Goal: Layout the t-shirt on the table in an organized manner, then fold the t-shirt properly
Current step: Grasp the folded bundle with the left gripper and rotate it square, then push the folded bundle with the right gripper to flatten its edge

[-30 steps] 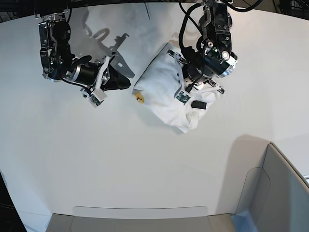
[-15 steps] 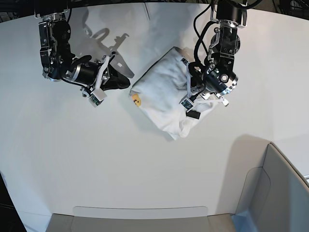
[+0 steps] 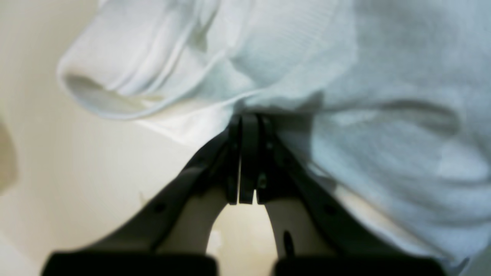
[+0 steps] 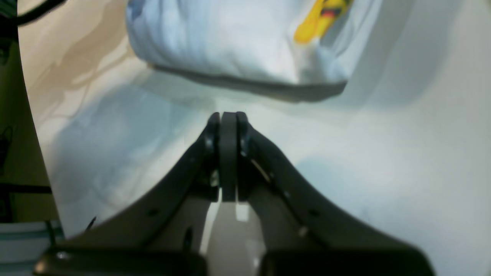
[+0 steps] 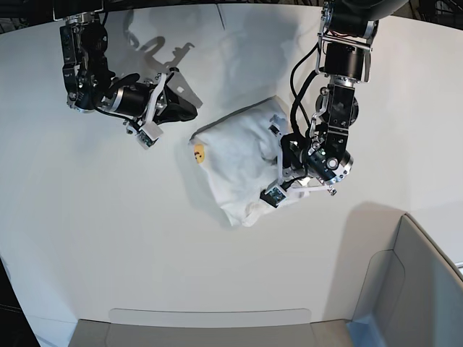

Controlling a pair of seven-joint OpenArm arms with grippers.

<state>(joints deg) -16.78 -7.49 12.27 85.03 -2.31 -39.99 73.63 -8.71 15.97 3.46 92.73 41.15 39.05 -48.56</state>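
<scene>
The left gripper (image 5: 283,176), clamped on a fold of the t-shirt (image 5: 235,159), has dragged the folded bundle nearer across the table (image 5: 108,238). The right gripper (image 5: 189,113), closed and empty, waits just beside the shirt. The shirt is already folded up.

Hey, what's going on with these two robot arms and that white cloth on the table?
The left gripper is shut on the t-shirt, pinching an edge of the folded white cloth, which sits in a compact packet on the table rather than spread out. The right gripper is shut on nothing, apart from the shirt near its yellow print. The shirt is already folded.
</scene>
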